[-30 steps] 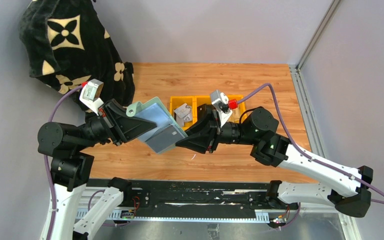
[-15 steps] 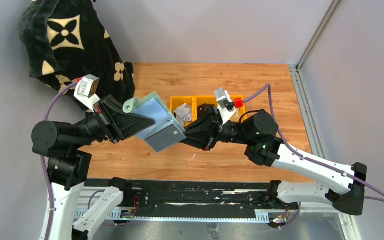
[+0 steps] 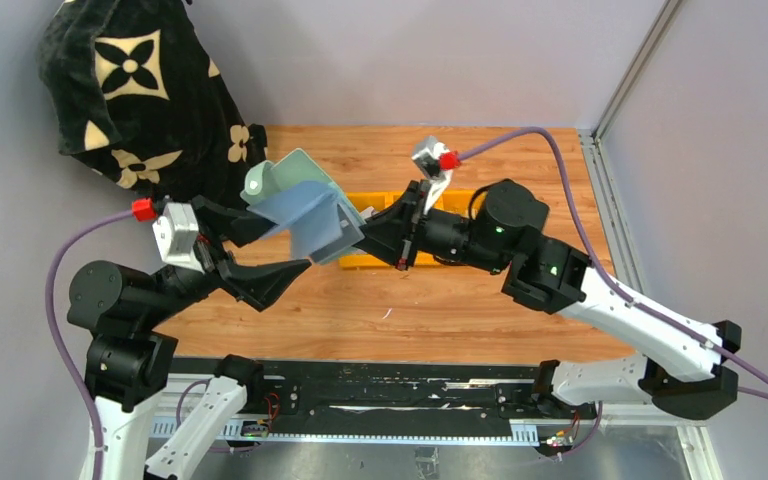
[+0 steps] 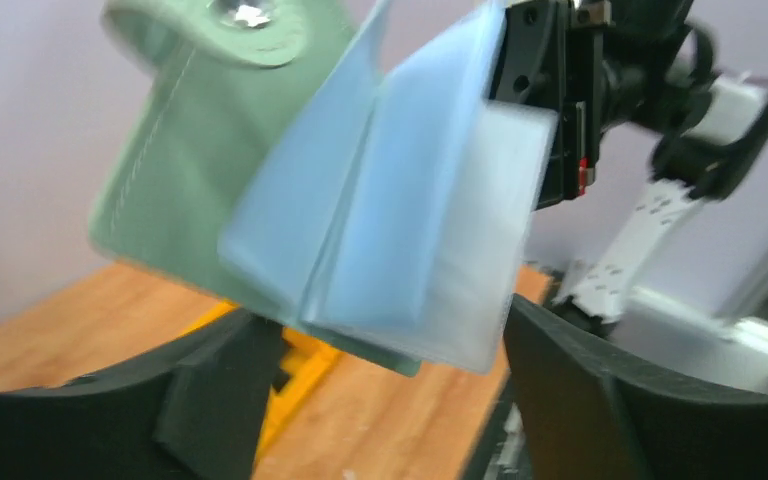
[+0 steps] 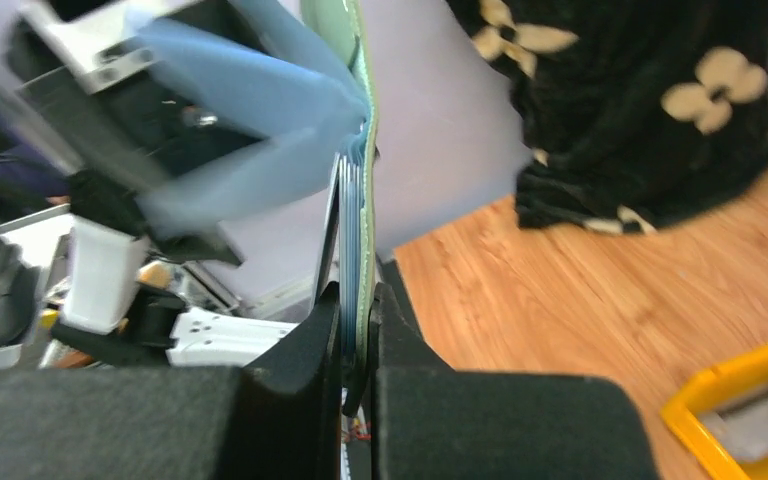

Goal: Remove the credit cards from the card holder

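R fingers point(image 5: 305, 350) clenched on one edge of card holder point(image 3: 300, 210), green cover + blue pocket leaves pinched together. Holder is up in the air, fanned open, above yellow tray point(image 3: 372, 262) mid-worktop point(image 3: 360, 310). L fingers point(image 4: 580, 400) released, spread wide either side below the holder, not touching afaict. Cards: can't tell them from the pocket leaves, wrist views blurred. Black floral cloth point(image 3: 130, 80) back-left.

The tabletop point(image 3: 520, 170) is brown wood. A yellow box point(image 3: 378, 262) sits on it near the middle of the frame. A black cloth point(image 3: 130, 90) with pale flowers touches it at upper left.
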You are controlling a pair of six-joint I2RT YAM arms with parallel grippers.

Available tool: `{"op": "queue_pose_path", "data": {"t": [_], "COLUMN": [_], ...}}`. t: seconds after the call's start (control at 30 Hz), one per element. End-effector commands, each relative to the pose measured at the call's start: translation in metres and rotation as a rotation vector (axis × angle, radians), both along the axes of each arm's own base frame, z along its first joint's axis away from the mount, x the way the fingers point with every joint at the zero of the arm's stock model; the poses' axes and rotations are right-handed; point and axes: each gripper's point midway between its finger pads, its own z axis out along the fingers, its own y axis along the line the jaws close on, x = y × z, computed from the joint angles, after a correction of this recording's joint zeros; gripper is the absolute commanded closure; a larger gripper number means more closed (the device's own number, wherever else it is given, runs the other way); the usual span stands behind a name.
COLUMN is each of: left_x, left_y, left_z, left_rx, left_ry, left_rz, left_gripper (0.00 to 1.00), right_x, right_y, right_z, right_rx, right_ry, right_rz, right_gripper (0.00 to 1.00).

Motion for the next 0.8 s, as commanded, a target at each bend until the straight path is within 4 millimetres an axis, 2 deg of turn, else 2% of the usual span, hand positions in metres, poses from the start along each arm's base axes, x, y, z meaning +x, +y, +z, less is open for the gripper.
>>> {"op": "queue_pose_path", "data": {"t": [0.0, 0.03, 0.1, 0.13, 0.2, 0.23, 0.3, 0.33, 0.37, 0.43, 0.6, 0.77], "left_x": [0.021, 0.022, 0.030, 0.033, 0.041, 0.048, 0.058, 0.061, 0.062, 0.065, 0.065, 0.051], "left_y": [0.014, 0.015, 0.020, 0.020, 0.022, 0.024, 0.030, 0.033, 0.034, 0.035, 0.026, 0.011], "left_z": [-0.023, -0.025, -0.033, -0.041, -0.063, -0.073, -0.086, -0.091, -0.092, -0.097, -0.118, -0.142], "left_rx": [0.182, 0.194, 0.214, 0.224, 0.272, 0.291, 0.304, 0.296, 0.282, 0.244, 0.234, 0.249], "left_ry": [-0.224, -0.261, -0.344, -0.359, -0.382, -0.382, -0.405, -0.412, -0.420, -0.388, -0.298, -0.227], "left_rz": [0.129, 0.142, 0.187, 0.194, 0.213, 0.236, 0.295, 0.318, 0.333, 0.347, 0.285, 0.153], "left_gripper": [0.10, 0.01, 0.00, 0.00, 0.00, 0.00, 0.00, 0.00, 0.00, 0.00, 0.00, 0.00], "right_x": [0.032, 0.038, 0.047, 0.049, 0.057, 0.062, 0.066, 0.066, 0.069, 0.068, 0.065, 0.066], "right_y": [0.000, -0.001, 0.000, 0.002, -0.005, -0.001, -0.001, 0.002, 0.003, 0.008, 0.018, 0.018], "right_z": [-0.061, -0.068, -0.084, -0.100, -0.104, -0.114, -0.118, -0.112, -0.117, -0.113, -0.108, -0.111], "right_rx": [-0.324, -0.385, -0.542, -0.638, -0.755, -0.832, -0.923, -0.932, -0.973, -1.000, -1.044, -1.073], "right_ry": [0.077, 0.071, 0.039, 0.037, 0.012, -0.006, -0.055, -0.078, -0.101, -0.155, -0.233, -0.266], "right_rz": [-0.218, -0.266, -0.355, -0.378, -0.448, -0.478, -0.534, -0.548, -0.570, -0.593, -0.615, -0.628], "right_gripper": [1.00, 1.00, 1.00, 1.00, 1.00, 1.00, 1.00, 1.00, 1.00, 1.00, 1.00, 1.00]}}
